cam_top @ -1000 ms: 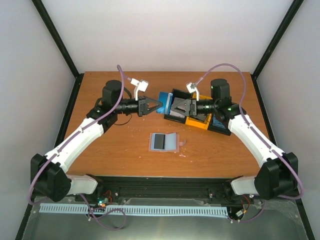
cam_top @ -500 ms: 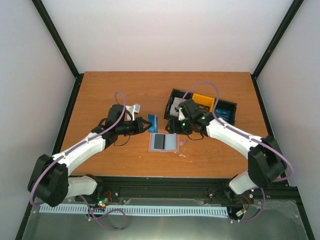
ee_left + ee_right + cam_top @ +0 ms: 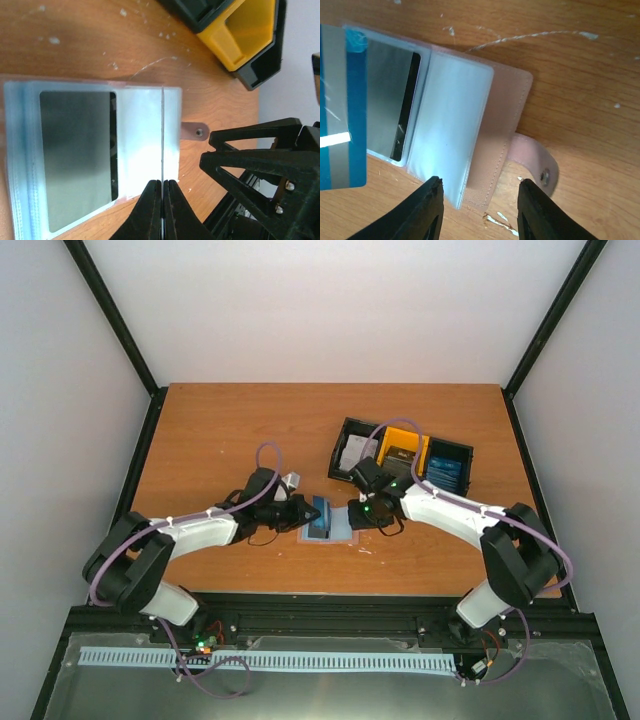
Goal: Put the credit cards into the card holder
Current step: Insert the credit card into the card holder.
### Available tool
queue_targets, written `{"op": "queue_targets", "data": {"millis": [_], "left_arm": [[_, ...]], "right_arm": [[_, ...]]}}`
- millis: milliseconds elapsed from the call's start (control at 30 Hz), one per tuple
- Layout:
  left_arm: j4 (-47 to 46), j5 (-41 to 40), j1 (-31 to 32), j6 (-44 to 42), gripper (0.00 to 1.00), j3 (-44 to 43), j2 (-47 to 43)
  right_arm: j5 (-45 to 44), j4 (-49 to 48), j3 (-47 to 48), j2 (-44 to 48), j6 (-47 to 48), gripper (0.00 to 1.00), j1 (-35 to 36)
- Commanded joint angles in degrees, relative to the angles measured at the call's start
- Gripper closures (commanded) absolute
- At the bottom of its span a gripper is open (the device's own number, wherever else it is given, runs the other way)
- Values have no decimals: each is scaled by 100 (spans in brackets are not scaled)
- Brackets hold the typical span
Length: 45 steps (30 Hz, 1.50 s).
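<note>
The card holder (image 3: 340,533) lies open on the table, pale blue inside (image 3: 140,130) with a tan-pink cover (image 3: 502,130) and snap tab (image 3: 540,172). A dark grey card (image 3: 75,155) sits in its left slot. My left gripper (image 3: 303,512) is shut on a blue credit card (image 3: 320,514), held on edge over the holder's middle. That card shows as a thin line (image 3: 162,130) in the left wrist view and flat-on (image 3: 342,100) in the right wrist view. My right gripper (image 3: 479,181) is open, its fingers straddling the holder's right-hand page and cover edge.
Behind the holder stand three bins: a black one with white cards (image 3: 352,452), a yellow one (image 3: 405,450) and a black one with blue cards (image 3: 447,468). The yellow bin (image 3: 245,35) is close to the holder's far side. The two grippers are about a hand's width apart.
Both arms came down to the holder. The left one brought the blue card over it. The right gripper dropped to the holder's right edge and its jaws narrowed.
</note>
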<state>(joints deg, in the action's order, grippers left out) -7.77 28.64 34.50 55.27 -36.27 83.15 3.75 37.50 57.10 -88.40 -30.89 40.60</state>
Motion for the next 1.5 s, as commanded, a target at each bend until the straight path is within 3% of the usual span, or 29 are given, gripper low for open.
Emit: {"op": "queue_targets", "data": {"millis": [0, 367, 500, 1000, 1467], "left_arm": [[-475, -180, 118, 187, 99, 110, 163], [-484, -44, 118, -303, 99, -110, 928], [-897, 265, 118, -289, 99, -22, 1064], [-1436, 82, 121, -34, 99, 552, 1025], [-2121, 424, 124, -53, 99, 427, 1544]], "right_arm": [[358, -194, 20, -281, 345, 60, 45], [-77, -173, 129, -1064, 327, 69, 45], [-17, -204, 108, -1273, 253, 73, 45], [117, -272, -127, -1268, 57, 74, 45], [320, -334, -267, -1289, 68, 76, 44]]}}
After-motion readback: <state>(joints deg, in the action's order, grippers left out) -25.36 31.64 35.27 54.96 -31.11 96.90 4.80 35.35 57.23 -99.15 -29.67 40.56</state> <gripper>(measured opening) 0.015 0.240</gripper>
